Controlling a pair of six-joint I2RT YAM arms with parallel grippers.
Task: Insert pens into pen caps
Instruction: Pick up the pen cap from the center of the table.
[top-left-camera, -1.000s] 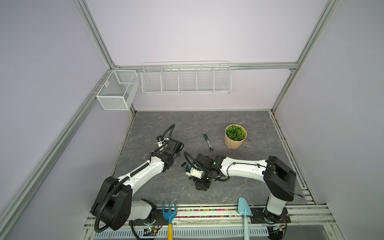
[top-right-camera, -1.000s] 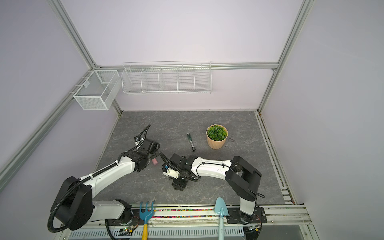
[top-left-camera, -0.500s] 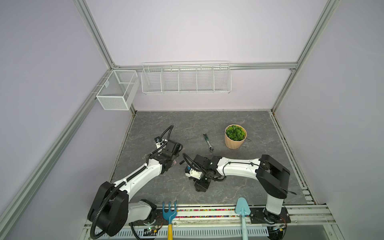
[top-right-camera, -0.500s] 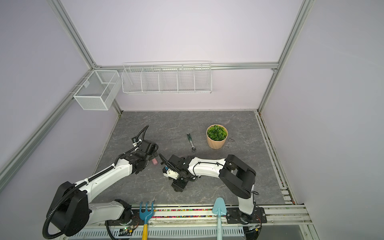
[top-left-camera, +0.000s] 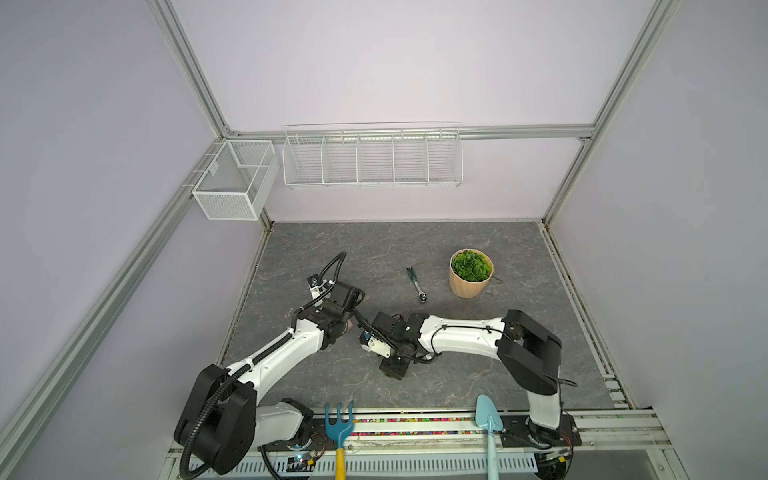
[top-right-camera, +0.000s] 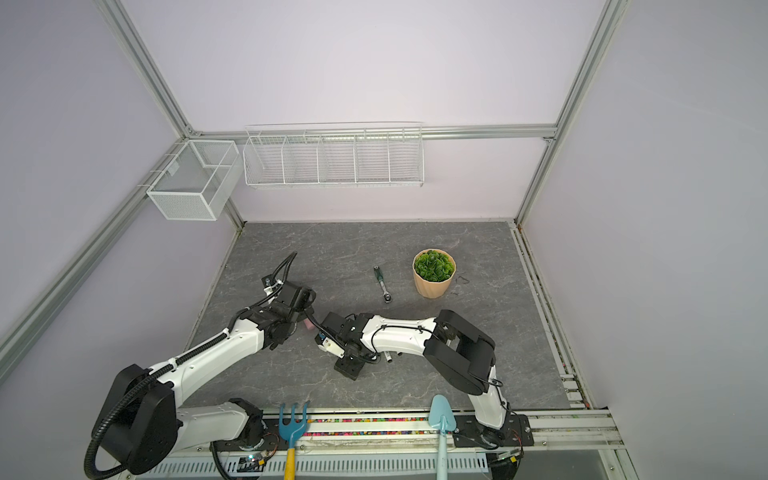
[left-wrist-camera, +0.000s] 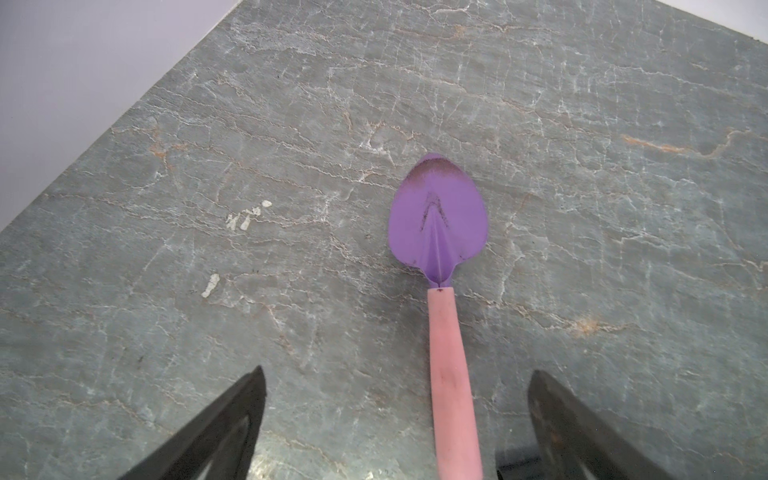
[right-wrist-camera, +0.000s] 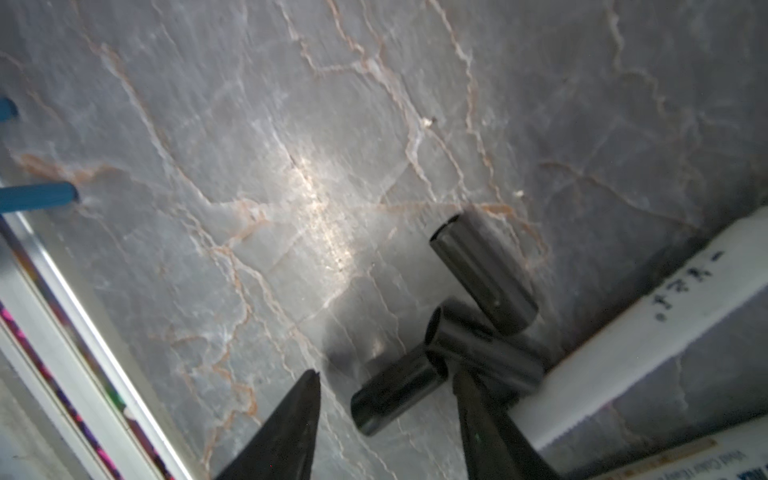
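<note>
The grey table (top-left-camera: 415, 241) fills the lower centre of both top views. Left of its middle, the left gripper (left-wrist-camera: 397, 370) gapes wide, with a purple trowel (left-wrist-camera: 436, 220) handle lying between its jaws. Toward lower centre, the right gripper (right-wrist-camera: 384, 372) has its jaws apart astride one of three black pen caps (right-wrist-camera: 395, 395), just beside the white pens (right-wrist-camera: 644, 332).

A purple trowel (left-wrist-camera: 438, 224) lies on the grey table (left-wrist-camera: 208, 166), blade at 12 o'clock from the left gripper (left-wrist-camera: 397, 370), pink handle between its wide-apart jaws.
</note>
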